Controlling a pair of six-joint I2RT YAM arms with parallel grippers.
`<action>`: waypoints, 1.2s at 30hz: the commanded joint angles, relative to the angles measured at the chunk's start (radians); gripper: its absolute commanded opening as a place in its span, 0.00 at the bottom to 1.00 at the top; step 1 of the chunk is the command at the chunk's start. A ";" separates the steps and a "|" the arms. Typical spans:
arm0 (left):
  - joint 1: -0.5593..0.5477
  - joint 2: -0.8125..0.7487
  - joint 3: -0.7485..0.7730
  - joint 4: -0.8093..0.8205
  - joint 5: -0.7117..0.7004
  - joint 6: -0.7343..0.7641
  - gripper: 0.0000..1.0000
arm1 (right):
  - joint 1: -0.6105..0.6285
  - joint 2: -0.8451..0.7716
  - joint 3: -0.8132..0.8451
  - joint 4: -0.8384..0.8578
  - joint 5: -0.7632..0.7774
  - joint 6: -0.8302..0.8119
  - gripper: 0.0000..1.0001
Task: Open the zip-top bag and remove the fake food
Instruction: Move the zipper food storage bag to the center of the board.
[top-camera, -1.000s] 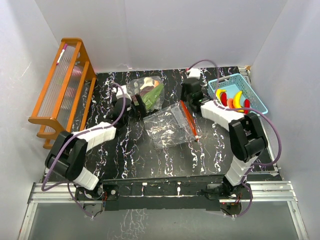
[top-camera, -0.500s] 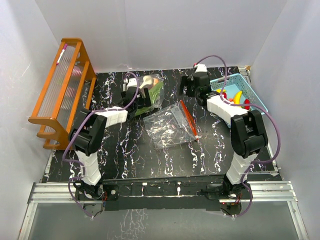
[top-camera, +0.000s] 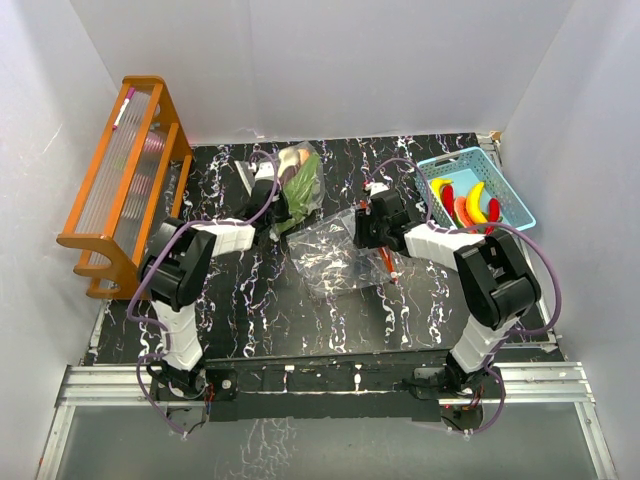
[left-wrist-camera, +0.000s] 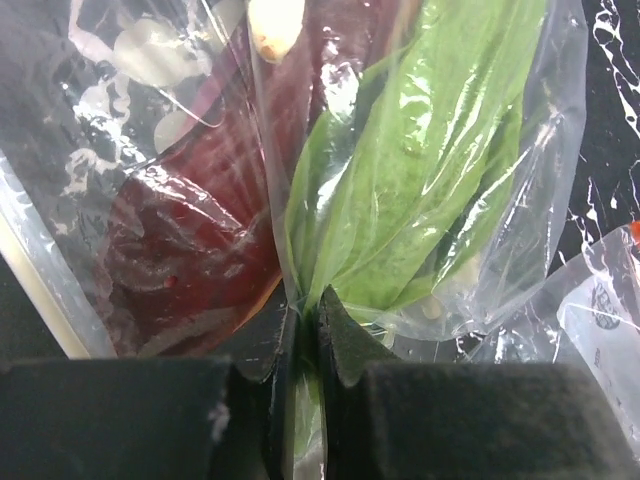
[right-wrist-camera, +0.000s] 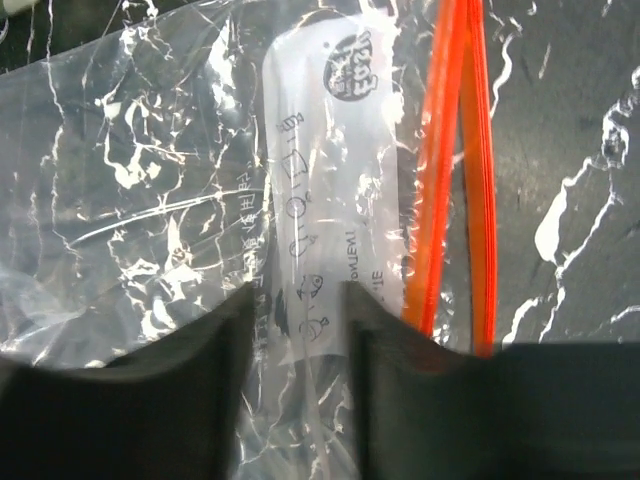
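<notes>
Black marbled table (top-camera: 250, 310); left gripper (left-wrist-camera: 303, 315) is now clamped on the filled zip-top bag (top-camera: 303, 178), upper centre, green leafy piece (left-wrist-camera: 420, 150) inside; right gripper (right-wrist-camera: 300, 300) has left the blue basket (top-camera: 450, 157) for the empty bag (top-camera: 330, 262) at centre, fingers narrowly parted astride its film.

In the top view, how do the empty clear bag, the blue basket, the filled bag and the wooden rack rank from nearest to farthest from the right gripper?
1. Empty clear bag, directly under the right gripper.
2. Filled bag to its left.
3. Blue basket to its right.
4. Wooden rack, far left.
</notes>
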 joint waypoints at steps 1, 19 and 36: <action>0.006 -0.065 -0.074 -0.008 0.039 -0.014 0.00 | -0.004 -0.075 0.007 0.042 0.009 0.004 0.29; -0.009 -0.427 -0.423 0.073 -0.076 -0.205 0.00 | -0.161 0.162 0.559 -0.041 0.131 -0.050 0.08; -0.011 -0.490 -0.167 -0.190 -0.140 -0.131 0.89 | 0.119 -0.023 0.265 0.080 0.025 0.025 0.64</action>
